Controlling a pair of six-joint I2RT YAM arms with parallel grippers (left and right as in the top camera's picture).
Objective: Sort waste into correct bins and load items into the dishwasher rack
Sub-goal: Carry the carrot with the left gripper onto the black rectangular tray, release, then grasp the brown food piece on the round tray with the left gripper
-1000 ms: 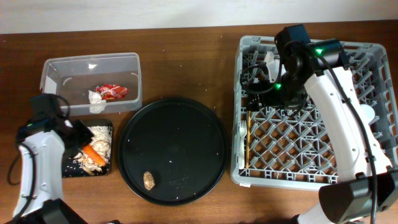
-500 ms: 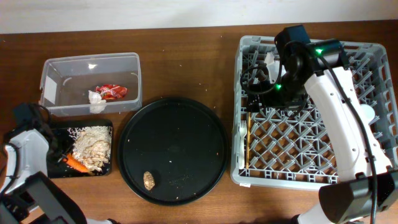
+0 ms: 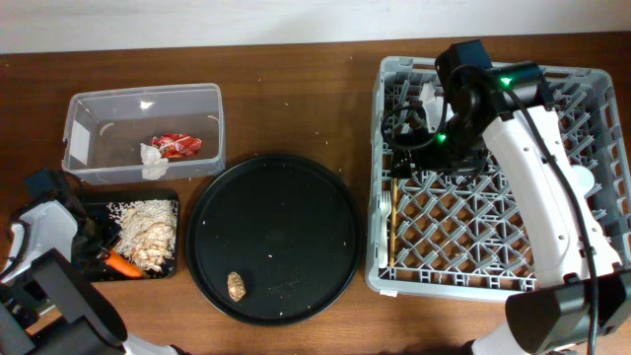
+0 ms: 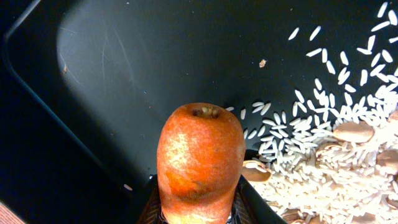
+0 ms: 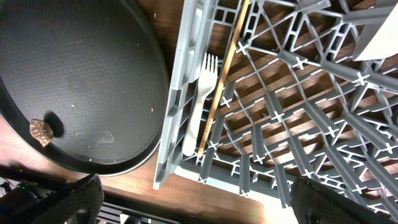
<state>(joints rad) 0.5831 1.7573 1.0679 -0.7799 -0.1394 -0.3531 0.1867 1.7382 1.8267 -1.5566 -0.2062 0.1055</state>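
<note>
The small orange carrot sits between the two fingers of the left tool, which is closed partway onto its sides, with the cut end pointing away from the wrist. It is at the middle of the near edge of the shallow black tray, just beside the heap of beige food scraps that fills the tray's right half. Loose grains lie scattered on the tray floor around it. Whether the carrot touches the floor cannot be told.

Just beyond the tray stands the clear tub, holding the red wrapper and the white tissue side by side near its near wall.

To the right, on the table, lies the round black tray with the brown scrap near its near edge.

Further right is the grey rack. The white fork and the wooden chopsticks lie along its left side, touching. The right tool hangs above this part of the rack with its fingers spread wide, holding nothing.
</note>
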